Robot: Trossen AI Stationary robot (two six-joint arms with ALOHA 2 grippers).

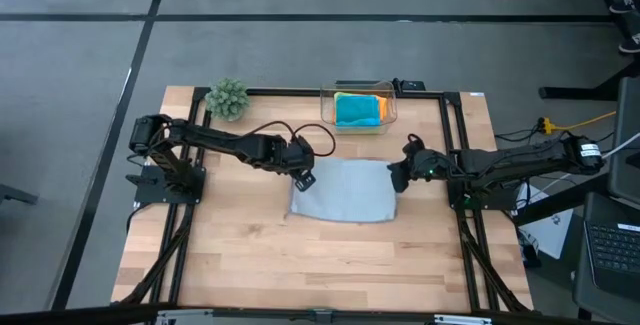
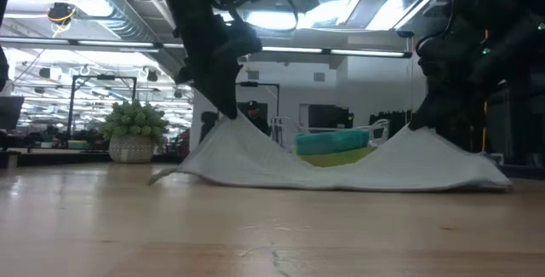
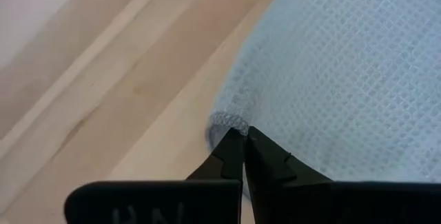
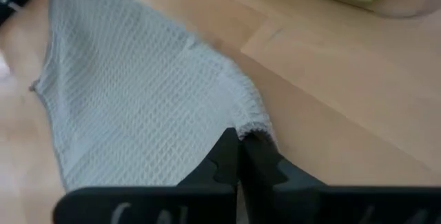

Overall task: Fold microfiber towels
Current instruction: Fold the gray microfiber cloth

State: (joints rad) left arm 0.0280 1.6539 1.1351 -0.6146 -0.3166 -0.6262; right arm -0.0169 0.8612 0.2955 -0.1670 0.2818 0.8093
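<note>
A light grey microfiber towel [image 1: 342, 193] lies in the middle of the wooden table [image 1: 250, 255]. Its two far corners are raised, the cloth between them sags [image 2: 328, 175], and its near part rests on the table. My left gripper [image 1: 303, 177] is shut on the far left corner and my right gripper [image 1: 397, 176] on the far right corner. Folded turquoise, orange and lime green towels [image 1: 358, 109] sit in a clear box at the far edge. My left gripper pinches the grey towel's far left corner [image 3: 231, 121] between its two fingertips, slanting down from the table's left. The corner is lifted clear [image 2: 235, 122], and the cloth slopes down from it to the table. My right gripper pinches the towel's far right corner [image 4: 253, 125], at its hemmed edge, between its two fingertips, slanting down from the table's right. That corner is held up [image 2: 417, 130], and the cloth falls away from it toward the table.
The clear plastic box [image 1: 326, 105] stands just beyond the towel at the far edge. A small green plant [image 1: 228, 98] sits at the far left. Bare wood stretches in front of the towel toward the near edge. A black frame rail [image 1: 455, 155] runs along the right side.
</note>
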